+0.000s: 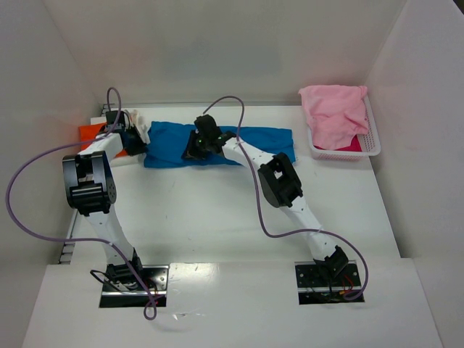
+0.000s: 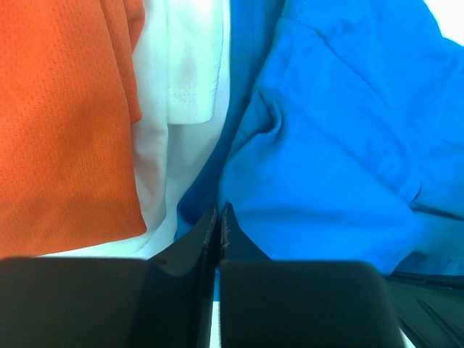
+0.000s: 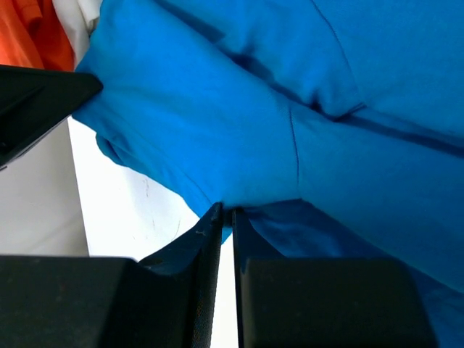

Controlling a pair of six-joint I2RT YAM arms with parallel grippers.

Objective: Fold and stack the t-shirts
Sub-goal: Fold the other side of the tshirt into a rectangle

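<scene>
At least four t-shirts show from the top camera, and the job looks well under way. Far left, the orange t-shirt (image 1: 90, 133) lies at the table's edge, with a white one (image 1: 139, 122) just beside it. Next comes the left gripper (image 1: 132, 139), down at the left end of the blue t-shirt (image 1: 250, 140), which lies in a long band across the back of the table (image 1: 217, 210). Its fingers are pressed together, pinching the blue cloth's edge, I think so it can lift that end. The right gripper (image 1: 197, 145) sits near the middle of the blue shirt, and its fingers are pressed together on an edge too. Two holds likely keep the soft cloth from sagging when it is folded over. Far right, the pink t-shirt (image 1: 333, 112) is heaped in a white basket (image 1: 346, 154), waiting. Only the top view shows the pink shirt and the whole layout. Only the left wrist view shows the stitched hem on the white cloth and the tiny holes in the orange fabric. The right wrist view shows white table beside the pinched fold.
</scene>
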